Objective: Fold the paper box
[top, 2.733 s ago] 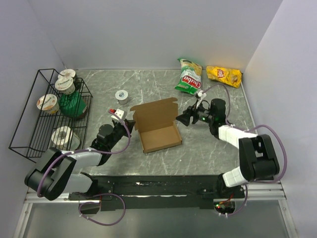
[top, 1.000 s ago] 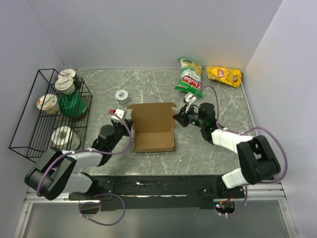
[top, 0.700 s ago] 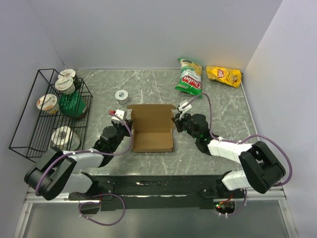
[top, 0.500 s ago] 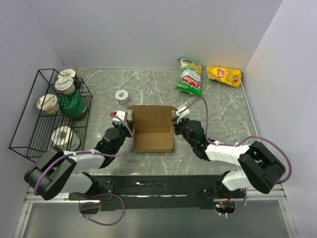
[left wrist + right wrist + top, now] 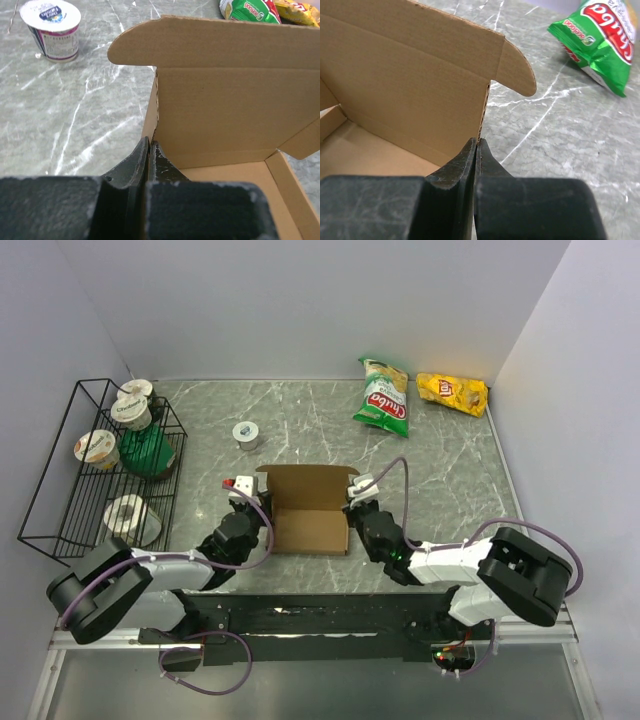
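Observation:
The paper box [image 5: 310,512] is plain brown cardboard and lies open in the middle of the table, its lid flap [image 5: 306,478] standing up at the far side. My left gripper [image 5: 264,512] is shut on the raised lid's left edge. In the left wrist view the gripper [image 5: 150,143] pinches the lid's thin edge, with the box's inside [image 5: 235,115] to the right. My right gripper [image 5: 350,512] is shut on the lid's right edge. The right wrist view shows the gripper [image 5: 476,141] clamped on the corrugated edge below the rounded lid tab [image 5: 517,70].
A black wire rack [image 5: 60,470] at the left holds yogurt cups and a green item. A lone yogurt cup [image 5: 246,434] stands behind the box. A green snack bag [image 5: 383,397] and a yellow one [image 5: 452,392] lie at the back right.
The box has been turned square and dragged toward the near edge. Both grippers came back with it, the left still shut and the right now closed on the lid's edge.

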Robot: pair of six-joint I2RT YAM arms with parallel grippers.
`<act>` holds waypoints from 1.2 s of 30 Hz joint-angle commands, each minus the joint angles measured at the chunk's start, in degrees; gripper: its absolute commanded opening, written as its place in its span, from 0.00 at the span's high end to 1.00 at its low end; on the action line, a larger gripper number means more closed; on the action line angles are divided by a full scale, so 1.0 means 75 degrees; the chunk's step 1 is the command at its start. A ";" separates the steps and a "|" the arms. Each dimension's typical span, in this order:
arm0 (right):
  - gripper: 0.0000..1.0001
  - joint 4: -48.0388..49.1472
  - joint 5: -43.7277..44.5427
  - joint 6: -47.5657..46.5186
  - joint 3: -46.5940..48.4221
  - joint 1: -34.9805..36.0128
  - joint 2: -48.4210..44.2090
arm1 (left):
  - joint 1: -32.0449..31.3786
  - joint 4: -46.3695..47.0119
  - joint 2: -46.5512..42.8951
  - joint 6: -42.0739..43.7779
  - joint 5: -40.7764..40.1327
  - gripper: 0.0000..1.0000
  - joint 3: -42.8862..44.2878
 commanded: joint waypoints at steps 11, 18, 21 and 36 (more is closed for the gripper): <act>0.99 0.0680 0.1711 0.0455 0.0077 0.1727 0.0604 | -0.1073 -0.0827 -0.0439 -0.1617 -0.0057 0.99 -0.0884; 1.00 -0.0445 0.2181 0.1368 0.0160 0.2055 0.0464 | -0.1542 -0.0898 -0.0533 -0.1993 -0.0339 0.99 -0.1120; 1.00 -0.1030 0.2158 0.1907 0.0171 0.2125 0.0265 | -0.1717 -0.0886 -0.0451 -0.2063 -0.0444 0.99 -0.1143; 0.98 -0.1256 0.1973 0.1910 -0.0426 0.1915 -0.0755 | -0.1323 -0.2408 -0.3176 -0.0951 0.0104 0.40 -0.0523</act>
